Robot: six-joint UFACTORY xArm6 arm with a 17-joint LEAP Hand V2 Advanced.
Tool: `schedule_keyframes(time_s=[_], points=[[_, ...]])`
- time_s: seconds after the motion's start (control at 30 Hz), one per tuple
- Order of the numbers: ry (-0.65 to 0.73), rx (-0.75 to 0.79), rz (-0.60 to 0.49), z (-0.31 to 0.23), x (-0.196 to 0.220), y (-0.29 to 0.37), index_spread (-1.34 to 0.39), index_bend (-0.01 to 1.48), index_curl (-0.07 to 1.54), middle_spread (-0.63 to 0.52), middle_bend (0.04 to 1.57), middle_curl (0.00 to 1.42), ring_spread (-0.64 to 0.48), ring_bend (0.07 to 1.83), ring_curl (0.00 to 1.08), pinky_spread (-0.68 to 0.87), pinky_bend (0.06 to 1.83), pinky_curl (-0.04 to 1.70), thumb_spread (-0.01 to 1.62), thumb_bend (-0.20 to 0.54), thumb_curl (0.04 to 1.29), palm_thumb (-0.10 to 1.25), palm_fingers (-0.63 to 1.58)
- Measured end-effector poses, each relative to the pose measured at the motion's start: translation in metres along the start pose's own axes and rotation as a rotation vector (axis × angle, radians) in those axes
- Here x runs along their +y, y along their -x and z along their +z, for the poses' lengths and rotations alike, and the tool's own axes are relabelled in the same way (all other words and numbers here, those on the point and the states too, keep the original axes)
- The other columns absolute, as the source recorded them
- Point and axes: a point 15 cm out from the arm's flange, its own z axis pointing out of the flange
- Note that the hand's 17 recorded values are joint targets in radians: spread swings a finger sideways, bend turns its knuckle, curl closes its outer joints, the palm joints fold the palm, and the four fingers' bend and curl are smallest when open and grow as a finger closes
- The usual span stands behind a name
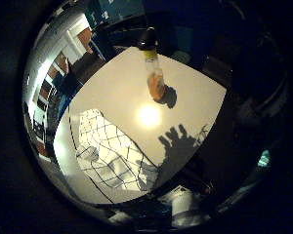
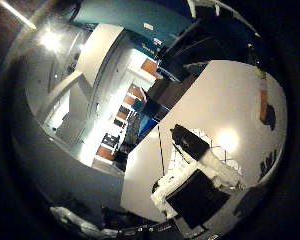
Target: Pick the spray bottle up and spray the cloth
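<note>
While the spray bottle (image 1: 154, 73) stands upright, the cloth (image 1: 112, 153) lies seemingly rumpled nearby

The spray bottle (image 1: 153, 68) stands upright on the white table (image 1: 200, 97), all by itself. It's got a black spray head, a yellow band at the neck, and a clear body with orange liquid sitting in the lower part. It throws a small dark shadow right beside its base. The cloth (image 1: 112, 156) is white with a thin dark grid pattern, lying rumpled and partly folded on the same table, well apart from the bottle. One end of it reaches the table edge.
</note>
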Motion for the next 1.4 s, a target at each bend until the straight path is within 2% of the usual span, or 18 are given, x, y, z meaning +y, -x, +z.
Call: schedule_keyframes(time_s=[0.27,0.5,1.23,1.4], points=[[-0.118,0.020,0.070,-0.010,-0.004,-0.068,-0.09,0.15,0.31,0.17,0.24,0.41,0.15,0.52,0.35,0.42,0.34,0.53,1.07,-0.022,0.39,0.77,0.15],[-0.121,0.034,0.140,-0.004,-0.001,-0.111,-0.07,0.15,0.29,0.17,0.25,0.41,0.15,0.53,0.35,0.42,0.36,0.47,1.07,-0.029,0.39,0.70,0.15],[-0.040,-0.035,0.247,0.039,0.023,-0.155,-0.07,0.16,0.29,0.17,0.28,0.40,0.15,0.54,0.35,0.41,0.42,0.36,1.08,-0.026,0.35,0.61,0.17],[-0.046,-0.057,0.279,0.046,0.008,-0.162,-0.08,0.16,0.30,0.16,0.28,0.40,0.15,0.55,0.35,0.41,0.42,0.34,1.08,-0.023,0.35,0.60,0.19]])
